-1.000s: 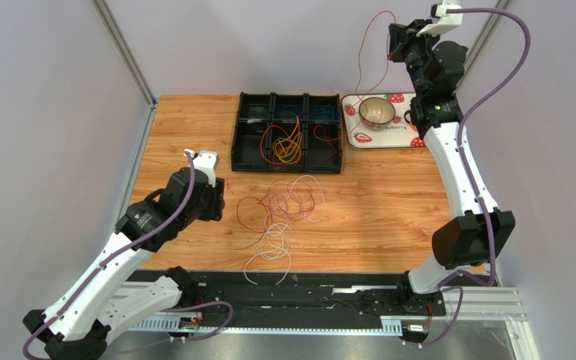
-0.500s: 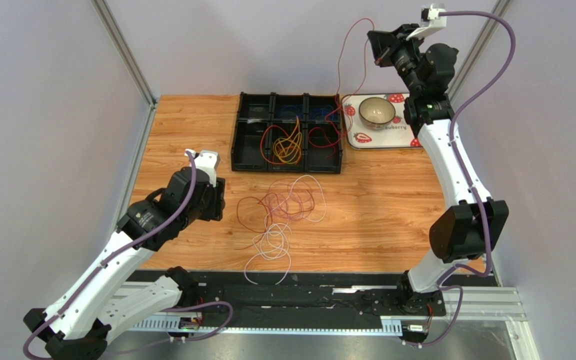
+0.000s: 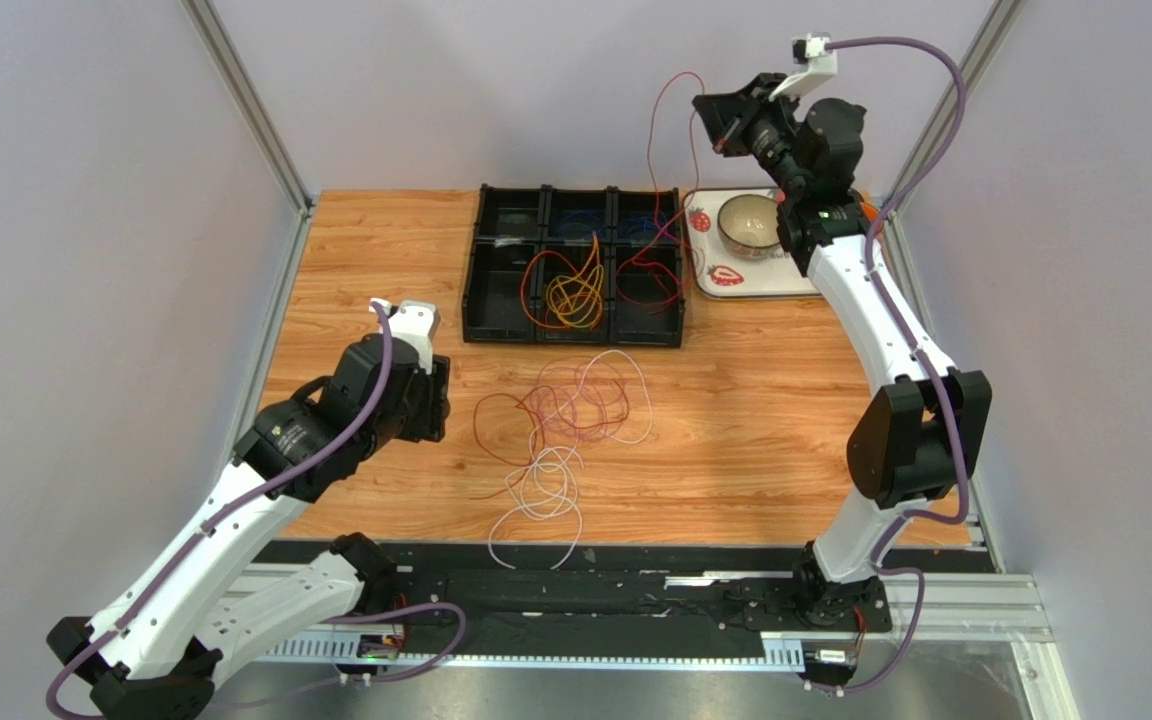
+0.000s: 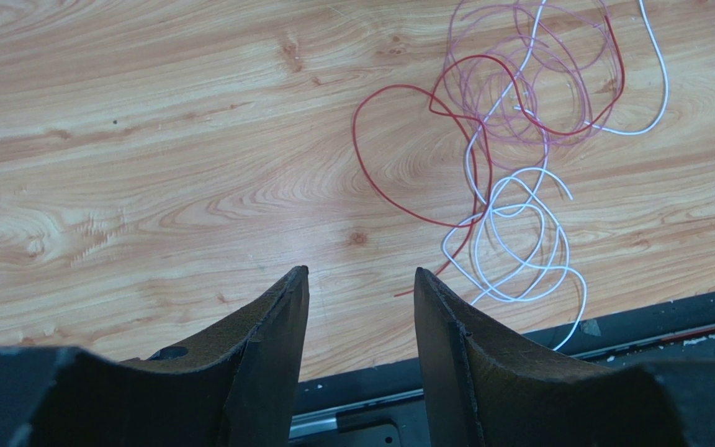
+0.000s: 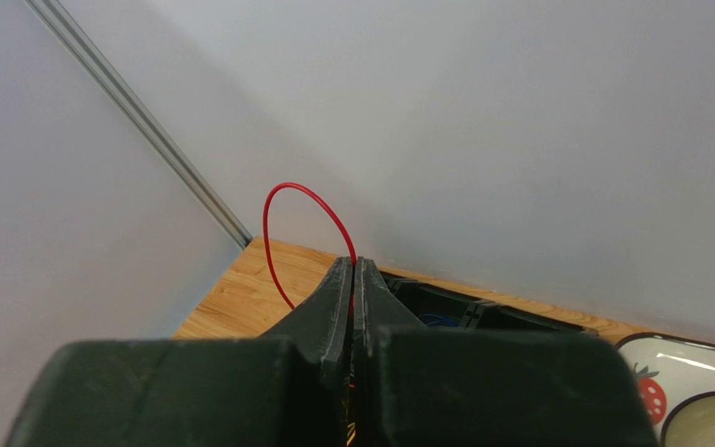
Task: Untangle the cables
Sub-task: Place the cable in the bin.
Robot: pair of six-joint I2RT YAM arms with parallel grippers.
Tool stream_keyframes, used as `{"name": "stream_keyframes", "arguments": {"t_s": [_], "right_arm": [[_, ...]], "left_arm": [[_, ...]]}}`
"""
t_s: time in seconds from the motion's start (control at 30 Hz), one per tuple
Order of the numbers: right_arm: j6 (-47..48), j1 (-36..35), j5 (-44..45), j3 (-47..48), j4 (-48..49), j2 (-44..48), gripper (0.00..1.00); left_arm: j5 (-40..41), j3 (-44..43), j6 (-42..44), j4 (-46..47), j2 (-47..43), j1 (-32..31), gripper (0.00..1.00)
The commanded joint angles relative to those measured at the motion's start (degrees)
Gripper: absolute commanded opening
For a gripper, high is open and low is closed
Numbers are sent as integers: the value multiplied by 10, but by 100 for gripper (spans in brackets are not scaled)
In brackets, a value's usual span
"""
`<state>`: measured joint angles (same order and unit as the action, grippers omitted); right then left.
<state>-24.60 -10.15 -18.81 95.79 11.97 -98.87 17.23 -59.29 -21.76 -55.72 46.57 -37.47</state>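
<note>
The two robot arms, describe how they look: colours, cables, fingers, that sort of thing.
Both the left arm and the right arm have smooth white link shells joined by chunky black joint housings. A lilac cable runs along the outside of each. Each wrist carries a small white camera mount. The left gripper and right gripper have dark, matte, tapering fingers. No markings are readable.

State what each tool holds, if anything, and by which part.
Right tool is shut on a red cable, pinched somewhere along its length, a loop arching past the tips. Left tool is open, holding nothing.
</note>
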Motion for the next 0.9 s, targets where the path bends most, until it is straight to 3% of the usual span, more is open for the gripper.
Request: {"name": "stream_keyframes", "arguments": {"t_s": [0.0, 0.47, 0.87], "right_arm": [[-7, -23, -5, 12, 13, -19, 0], [32, -52, 3, 58, -28, -88, 0], [73, -15, 142, 13, -53, -91, 0]], "left_arm": [[10, -1, -5, -2, -5, 0, 54], [11, 0, -5, -1, -10, 0, 54], [11, 0, -6, -2, -8, -1, 54]]}}
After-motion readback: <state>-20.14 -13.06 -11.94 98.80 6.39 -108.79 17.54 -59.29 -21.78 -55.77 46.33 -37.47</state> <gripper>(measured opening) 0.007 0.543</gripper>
